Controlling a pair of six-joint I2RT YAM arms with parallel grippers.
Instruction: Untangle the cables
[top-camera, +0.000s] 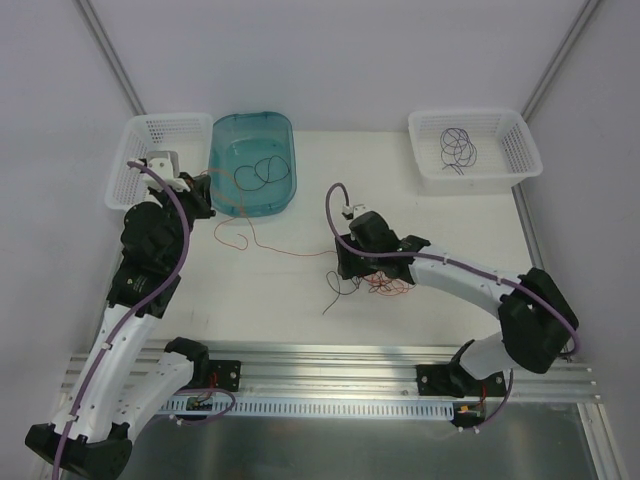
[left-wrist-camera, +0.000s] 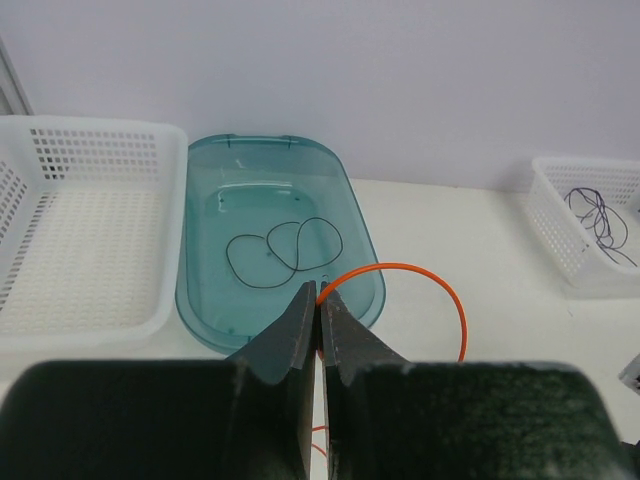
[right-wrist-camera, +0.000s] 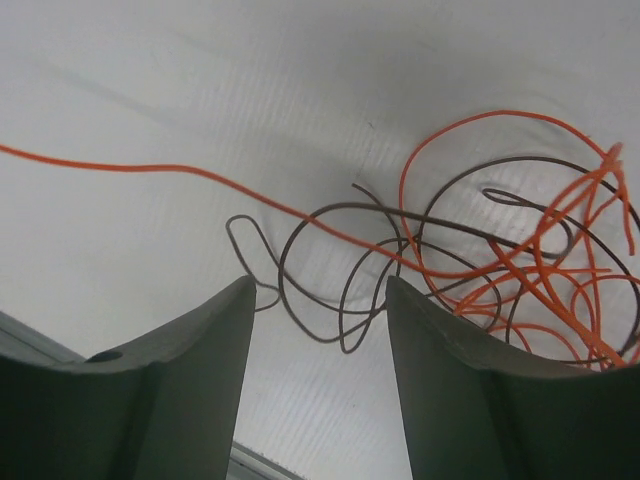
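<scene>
The cables lie in a tangle (top-camera: 388, 287) of orange-red and dark strands on the white table, under my right gripper (top-camera: 346, 268). In the right wrist view that gripper (right-wrist-camera: 320, 290) is open just above the table, with a loop of dark cable (right-wrist-camera: 340, 325) lying between its fingers, untouched. The orange knot (right-wrist-camera: 545, 270) sits to its right. My left gripper (left-wrist-camera: 321, 300) is shut on an orange cable (left-wrist-camera: 440, 285) high above the table. From that gripper (top-camera: 205, 195) the orange strand (top-camera: 290, 252) runs across the table to the tangle.
A black cable (top-camera: 255, 172) lies coiled inside the teal tub (top-camera: 285, 135). An empty white basket (top-camera: 140, 135) stands at the back left. Another white basket (top-camera: 505, 135) at the back right holds dark purple cables (top-camera: 460, 150). An aluminium rail (top-camera: 330, 360) lines the near edge.
</scene>
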